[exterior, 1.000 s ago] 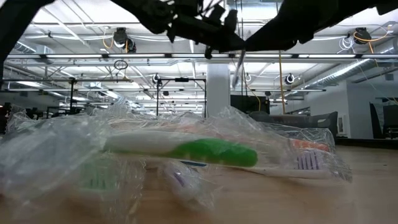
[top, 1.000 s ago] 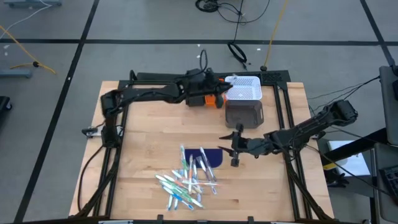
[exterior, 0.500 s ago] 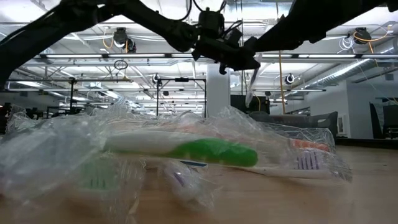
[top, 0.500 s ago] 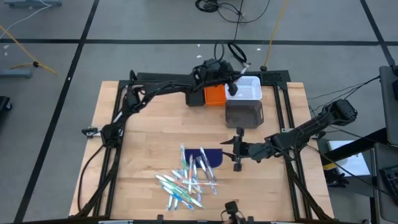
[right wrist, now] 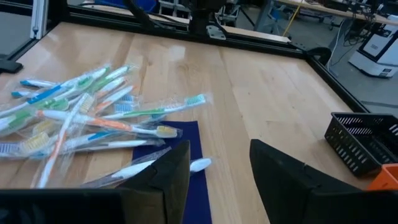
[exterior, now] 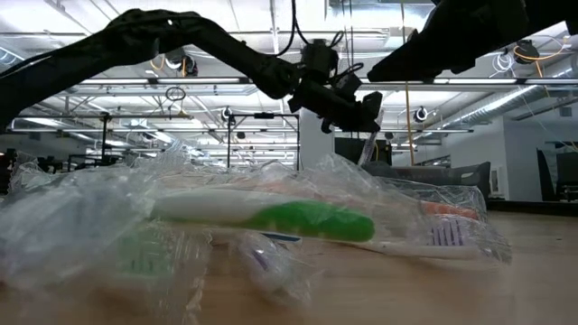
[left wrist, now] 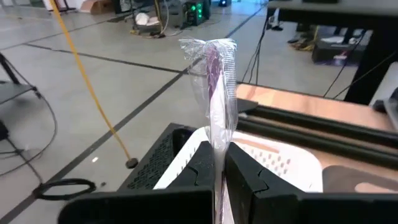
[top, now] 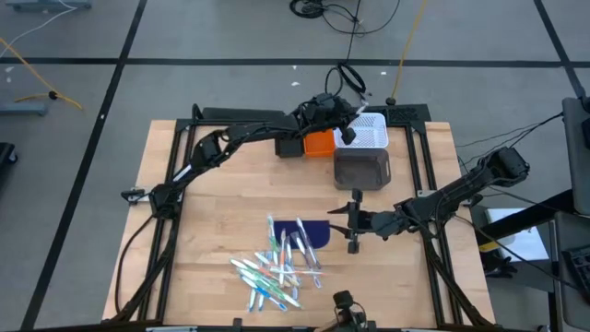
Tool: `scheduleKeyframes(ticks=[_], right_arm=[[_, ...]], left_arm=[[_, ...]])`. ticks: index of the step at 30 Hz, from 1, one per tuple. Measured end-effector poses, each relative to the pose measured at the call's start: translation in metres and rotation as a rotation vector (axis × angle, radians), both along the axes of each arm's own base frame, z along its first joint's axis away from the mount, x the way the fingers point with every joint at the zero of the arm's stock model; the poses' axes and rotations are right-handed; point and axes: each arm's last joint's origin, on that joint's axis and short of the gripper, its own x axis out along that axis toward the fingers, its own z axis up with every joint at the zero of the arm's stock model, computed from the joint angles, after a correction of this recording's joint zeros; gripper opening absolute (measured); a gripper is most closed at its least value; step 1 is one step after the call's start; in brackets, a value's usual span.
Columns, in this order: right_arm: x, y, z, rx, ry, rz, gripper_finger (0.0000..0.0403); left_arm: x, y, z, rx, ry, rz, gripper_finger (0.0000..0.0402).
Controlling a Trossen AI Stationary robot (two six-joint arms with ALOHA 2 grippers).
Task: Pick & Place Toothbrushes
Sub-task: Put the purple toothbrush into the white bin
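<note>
wooden boards make the table (top: pixel 221 212), and a big workshop floor with cables lies around it. near the front edge sits a messy pile of toothbrushes (top: pixel 275 267), each in its own clear wrapper. some of them lie partly on a dark blue mat (top: pixel 312 231). they look dumped there so the arms can take them one by one.

far from the pile, the left gripper (top: pixel 343 118) is reached out to the back of the table, over the white basket (top: pixel 364 132). its fingers are pinched tight on one wrapped toothbrush (left wrist: pixel 216 87). the brush stands nearly straight up between the fingers, with the head and the loose end of the wrapper on top. held that way, it can probably go down into the basket without catching the rim. i think this brush is about to be dropped in.

beside the white basket are an orange bin (top: pixel 319 142) and a dark grey bin (top: pixel 361 170). i cannot see whether any brushes are already inside them.

the right gripper (top: pixel 348 221) waits well above the table, just beside the mat, with its fingers apart and nothing in them. it points at the pile, so it looks ready to grab the next brush. most of the pile is left to do.
</note>
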Motion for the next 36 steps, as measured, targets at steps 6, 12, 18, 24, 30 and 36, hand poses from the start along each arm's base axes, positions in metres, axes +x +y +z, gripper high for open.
scheduleKeyframes(ticks=[6, 12, 18, 24, 30, 36], right_arm=[[0.000, 0.000, 0.000, 0.000, 0.000, 0.000, 0.0157], [0.000, 0.000, 0.000, -0.002, 0.001, 0.000, 0.0157], [0.000, 0.000, 0.000, -0.005, 0.001, 0.002, 0.0157], [0.000, 0.000, 0.000, -0.005, 0.001, 0.002, 0.0156], [0.000, 0.000, 0.000, -0.005, 0.002, 0.001, 0.0155], [0.000, 0.000, 0.000, -0.005, 0.002, 0.001, 0.0155]], left_arm=[[-0.001, -0.001, -0.003, 0.009, 0.022, 0.011, 0.0012], [0.000, -0.003, -0.004, 0.032, 0.043, 0.002, 0.0044], [-0.001, -0.003, -0.008, 0.014, 0.084, 0.033, 0.0088], [-0.002, -0.002, -0.009, 0.008, 0.087, 0.054, 0.0157], [-0.001, -0.002, -0.007, -0.003, 0.056, 0.059, 0.0222], [-0.009, -0.007, 0.006, -0.029, 0.129, 0.056, 0.0243]])
